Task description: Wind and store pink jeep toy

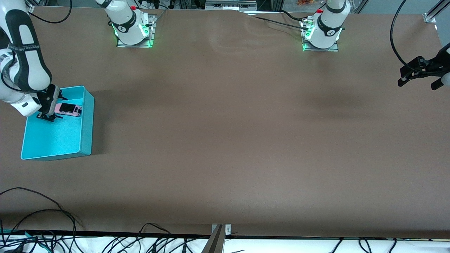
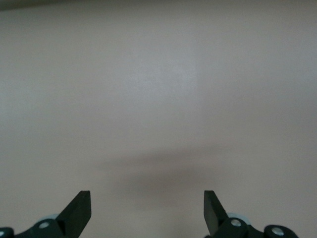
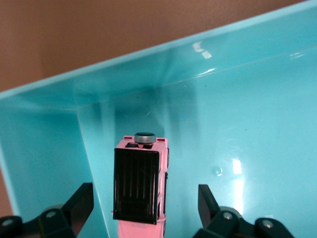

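Front view: my right gripper [image 1: 49, 111] sits in the turquoise bin [image 1: 75, 147], partly hiding the pink jeep toy [image 1: 69, 109] on its smooth floor. Left gripper [image 1: 420, 75] waits over the brown desk [image 1: 225, 140], cut off at the edge.

Left wrist: fingers wide, bare matte desk.

Right wrist: fingers wide, straddling the jeep's ribbed black roof without touching.

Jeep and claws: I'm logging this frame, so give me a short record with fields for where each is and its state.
jeep: in the bin, at the end farther from the front camera, roof up
right claw: over the bin, open, fingers either side of the jeep, not gripping it
left claw: open, holding nothing, waiting over the left arm's end of the table
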Controlling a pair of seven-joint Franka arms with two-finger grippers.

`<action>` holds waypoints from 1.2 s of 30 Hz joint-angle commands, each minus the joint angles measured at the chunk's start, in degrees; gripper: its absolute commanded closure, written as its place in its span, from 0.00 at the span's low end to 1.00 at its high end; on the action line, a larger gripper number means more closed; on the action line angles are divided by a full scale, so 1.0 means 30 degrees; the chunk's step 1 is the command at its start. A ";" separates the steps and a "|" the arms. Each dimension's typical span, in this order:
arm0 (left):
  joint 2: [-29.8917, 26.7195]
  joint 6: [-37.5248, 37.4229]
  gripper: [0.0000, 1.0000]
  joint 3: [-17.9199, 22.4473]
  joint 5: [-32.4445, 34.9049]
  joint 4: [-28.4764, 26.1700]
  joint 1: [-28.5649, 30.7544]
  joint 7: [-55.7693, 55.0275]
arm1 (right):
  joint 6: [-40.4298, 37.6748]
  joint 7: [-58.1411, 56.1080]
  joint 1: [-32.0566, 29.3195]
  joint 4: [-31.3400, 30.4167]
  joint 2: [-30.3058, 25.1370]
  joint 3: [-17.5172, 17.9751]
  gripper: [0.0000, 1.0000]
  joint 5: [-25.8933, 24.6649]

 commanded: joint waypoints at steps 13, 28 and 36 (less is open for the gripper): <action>0.0294 -0.0384 0.00 -0.0034 -0.0006 0.0593 0.0065 -0.0140 | -0.1670 0.8226 0.0252 -0.0144 -0.3843 0.1971 0.07 0.0360; 0.0294 -0.0530 0.00 -0.0034 -0.0006 0.0593 0.0065 -0.0140 | -0.1990 1.5464 0.0252 0.1495 -0.3991 0.3643 0.07 0.0331; 0.0294 -0.0530 0.00 -0.0034 -0.0006 0.0622 0.0065 -0.0140 | -0.3867 1.9274 0.0222 0.3196 -0.3844 0.3820 0.07 0.0301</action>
